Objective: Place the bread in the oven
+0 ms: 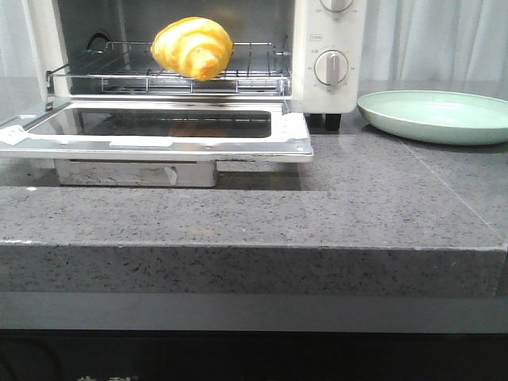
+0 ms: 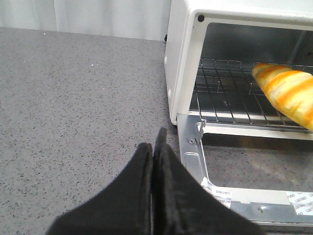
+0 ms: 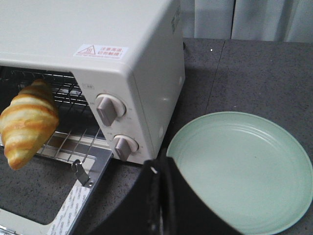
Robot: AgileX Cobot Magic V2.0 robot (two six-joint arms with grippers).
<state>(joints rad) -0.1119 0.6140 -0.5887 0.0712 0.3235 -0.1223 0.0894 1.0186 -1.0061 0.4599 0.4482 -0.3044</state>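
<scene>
The bread [image 1: 193, 48], a golden croissant-shaped roll with orange-brown stripes, lies on the wire rack [image 1: 119, 71] inside the white oven [image 1: 337, 95]. The oven's glass door [image 1: 159, 131] hangs open and flat over the counter. The bread also shows in the left wrist view [image 2: 286, 93] and the right wrist view [image 3: 27, 122]. My left gripper [image 2: 155, 142] is shut and empty, over the counter beside the oven's left side. My right gripper [image 3: 161, 164] is shut and empty, between the oven's knobs and the plate. Neither gripper shows in the front view.
A pale green round plate [image 1: 436, 115] sits empty on the grey speckled counter to the right of the oven; it also shows in the right wrist view [image 3: 244, 176]. The open door overhangs a low metal box on the counter [image 1: 357, 190]. White curtains hang behind.
</scene>
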